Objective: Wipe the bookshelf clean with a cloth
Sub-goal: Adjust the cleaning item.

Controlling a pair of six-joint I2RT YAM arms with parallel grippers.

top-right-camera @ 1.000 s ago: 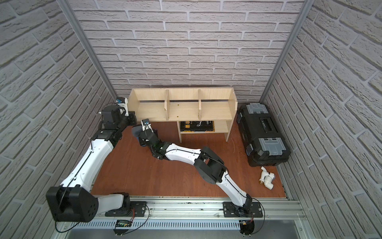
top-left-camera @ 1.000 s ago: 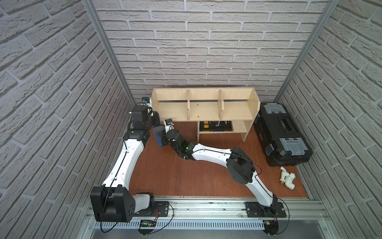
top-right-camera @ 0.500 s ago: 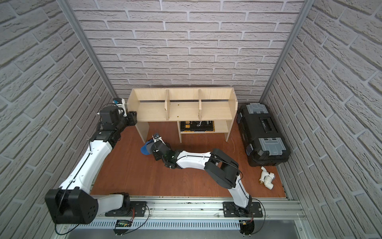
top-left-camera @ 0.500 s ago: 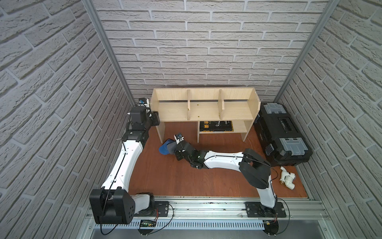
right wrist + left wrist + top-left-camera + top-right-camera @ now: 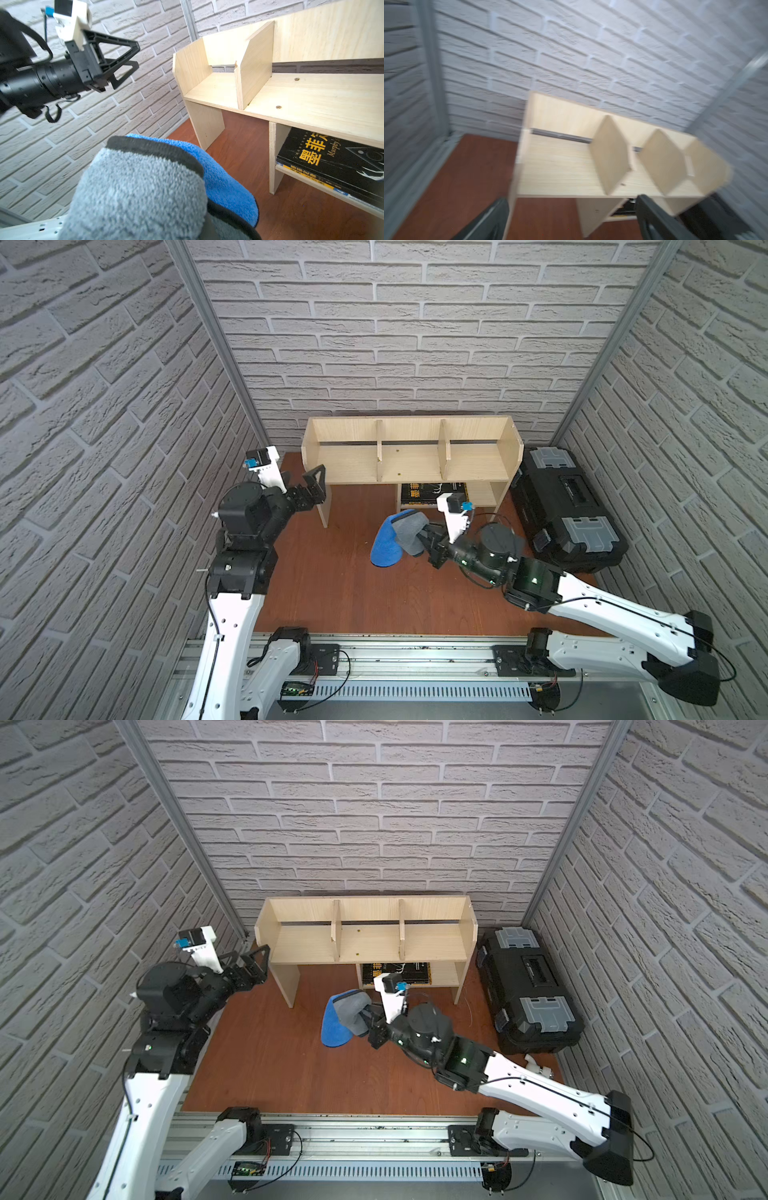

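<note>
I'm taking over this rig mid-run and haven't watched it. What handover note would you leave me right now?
Left gripper: open, empty, beside the bookshelf's end panel on its own side.
Right gripper: shut on the cloth, which hangs in front of the bookshelf without touching it.
Done: cloth is picked up.
Left: bring the cloth onto the shelf boards and wipe. The pictures don't show whether any board is already wiped. A book lies on the lower shelf.
</note>
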